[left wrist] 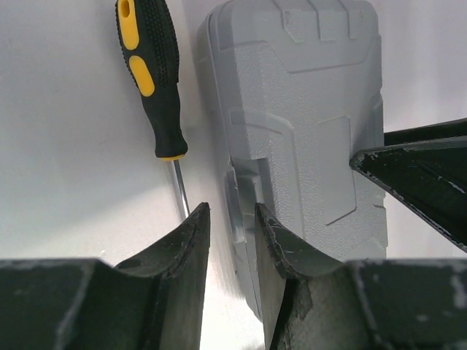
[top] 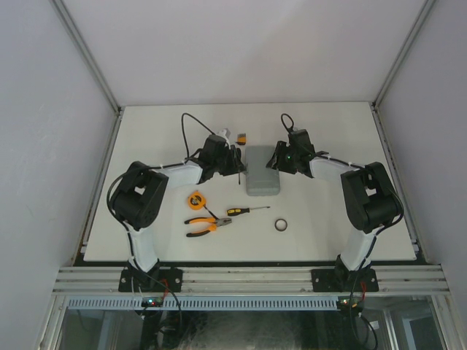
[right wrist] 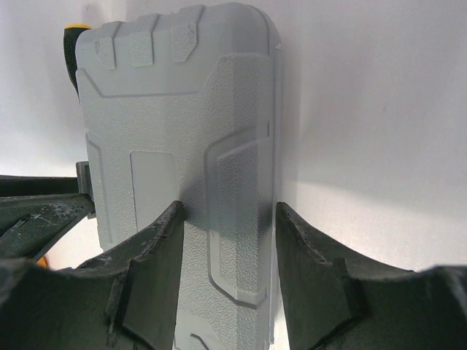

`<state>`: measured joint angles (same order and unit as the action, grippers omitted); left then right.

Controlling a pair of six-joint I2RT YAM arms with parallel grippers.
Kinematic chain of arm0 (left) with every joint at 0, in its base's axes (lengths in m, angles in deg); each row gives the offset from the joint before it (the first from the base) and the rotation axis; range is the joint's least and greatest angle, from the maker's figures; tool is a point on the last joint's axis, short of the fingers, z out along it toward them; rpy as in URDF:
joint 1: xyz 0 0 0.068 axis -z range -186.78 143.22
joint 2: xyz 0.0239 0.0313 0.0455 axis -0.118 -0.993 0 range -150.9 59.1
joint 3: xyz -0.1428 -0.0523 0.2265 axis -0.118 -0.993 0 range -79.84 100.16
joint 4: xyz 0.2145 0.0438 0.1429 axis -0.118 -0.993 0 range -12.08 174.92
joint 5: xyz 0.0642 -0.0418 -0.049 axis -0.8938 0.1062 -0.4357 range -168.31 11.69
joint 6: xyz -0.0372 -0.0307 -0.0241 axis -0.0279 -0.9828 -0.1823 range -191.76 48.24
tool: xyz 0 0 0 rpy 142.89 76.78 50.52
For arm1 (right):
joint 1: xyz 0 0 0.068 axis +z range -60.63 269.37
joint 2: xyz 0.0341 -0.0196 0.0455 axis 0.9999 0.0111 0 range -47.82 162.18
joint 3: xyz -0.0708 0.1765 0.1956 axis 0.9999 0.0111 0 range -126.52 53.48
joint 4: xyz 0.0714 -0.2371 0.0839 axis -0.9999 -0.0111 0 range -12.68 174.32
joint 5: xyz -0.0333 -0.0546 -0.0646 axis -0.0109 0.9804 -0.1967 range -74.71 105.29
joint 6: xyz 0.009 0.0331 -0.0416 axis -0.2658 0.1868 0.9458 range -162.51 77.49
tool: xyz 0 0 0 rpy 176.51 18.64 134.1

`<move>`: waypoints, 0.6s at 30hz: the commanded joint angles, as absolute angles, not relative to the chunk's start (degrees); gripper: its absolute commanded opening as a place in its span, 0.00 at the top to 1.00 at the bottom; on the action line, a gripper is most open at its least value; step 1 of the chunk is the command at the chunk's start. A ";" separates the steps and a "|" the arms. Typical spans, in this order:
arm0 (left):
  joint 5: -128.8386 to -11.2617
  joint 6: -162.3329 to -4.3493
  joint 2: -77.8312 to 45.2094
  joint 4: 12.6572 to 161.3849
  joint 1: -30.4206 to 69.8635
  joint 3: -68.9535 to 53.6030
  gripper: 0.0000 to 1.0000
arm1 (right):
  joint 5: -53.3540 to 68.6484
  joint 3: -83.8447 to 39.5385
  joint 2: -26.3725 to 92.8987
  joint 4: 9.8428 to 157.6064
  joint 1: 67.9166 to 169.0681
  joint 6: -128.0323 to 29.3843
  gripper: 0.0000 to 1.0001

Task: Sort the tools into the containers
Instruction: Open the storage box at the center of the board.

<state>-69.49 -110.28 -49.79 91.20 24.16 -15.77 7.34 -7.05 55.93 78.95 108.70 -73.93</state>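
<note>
The case [top: 263, 175] lies near the middle of the desk [top: 350, 219], a little toward the far edge, its long sides running near to far. One screwdriver [left wrist: 153, 80] lies along its left side, just beside it (touching or not, I cannot tell). Behind the case, toward the far edge, sits the small block [top: 241, 136]. Before the case and to its left lies the tape measure [top: 195, 199], with the pliers [top: 208, 224] just before it. A second screwdriver [top: 246, 211] lies right of both. The ring [top: 281, 225] lies farther right, apart.

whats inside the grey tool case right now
The inside is hidden: the grey tool case is shut, showing only its moulded lid. The pliers, tape measure, a screwdriver and the black ring lie outside on the table.
</note>
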 commanded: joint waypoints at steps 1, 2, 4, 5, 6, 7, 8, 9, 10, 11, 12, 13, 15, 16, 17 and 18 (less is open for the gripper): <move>-69.27 -110.52 -50.83 91.30 23.95 -15.90 0.65 | 13.62 -5.21 59.57 67.97 108.92 -68.55 0.90; -69.36 -110.52 -50.92 90.92 23.91 -15.79 0.65 | 13.62 -5.15 59.58 68.05 108.94 -68.54 0.90; -69.48 -110.52 -51.03 90.51 23.94 -15.74 0.66 | 13.54 -5.15 59.58 68.13 108.92 -68.54 0.90; -69.41 -110.52 -51.09 90.46 23.93 -15.62 0.66 | 13.53 -5.14 59.66 68.13 108.96 -68.55 0.90; -69.18 -110.52 -51.24 90.47 23.90 -15.56 0.67 | 13.53 -5.19 59.67 68.04 108.95 -68.54 0.90; -68.90 -110.52 -51.35 90.46 23.90 -15.46 0.68 | 13.53 -5.22 59.67 68.06 108.96 -68.57 0.90; -68.50 -110.52 -51.44 90.52 24.04 -15.28 0.68 | 13.57 -5.25 59.69 67.97 108.95 -68.53 0.90; -68.16 -110.52 -51.47 90.73 24.00 -15.14 0.69 | 13.54 -5.23 59.75 67.97 108.91 -68.53 0.90; -67.86 -110.52 -51.53 90.86 24.11 -14.99 0.69 | 13.54 -5.24 59.73 67.92 108.96 -68.55 0.90; -67.55 -110.52 -51.54 91.14 24.27 -14.83 0.70 | 13.56 -5.30 59.74 67.97 108.96 -68.59 0.90; -67.31 -110.52 -51.62 91.56 24.45 -14.67 0.70 | 13.55 -5.24 59.75 68.02 108.92 -68.56 0.90; -67.06 -110.52 -51.71 91.74 24.49 -14.45 0.71 | 13.55 -5.26 59.74 67.99 108.96 -68.59 0.90; -66.76 -110.52 -51.98 91.98 24.55 -14.09 0.73 | 13.52 -5.36 59.72 68.00 108.91 -68.58 0.90; -66.65 -110.52 -52.22 92.05 24.53 -13.89 0.73 | 13.49 -5.32 59.75 67.98 108.94 -68.47 0.90; -66.61 -110.52 -52.36 92.19 24.54 -13.72 0.74 | 13.52 -5.33 59.76 67.93 108.96 -68.44 0.90; -66.66 -110.52 -52.50 92.29 24.56 -13.60 0.75 | 13.54 -5.32 59.76 67.92 108.92 -68.48 0.90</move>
<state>-67.61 -110.26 -51.69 90.72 24.23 -15.62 7.71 -7.23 55.95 78.71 108.89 -73.60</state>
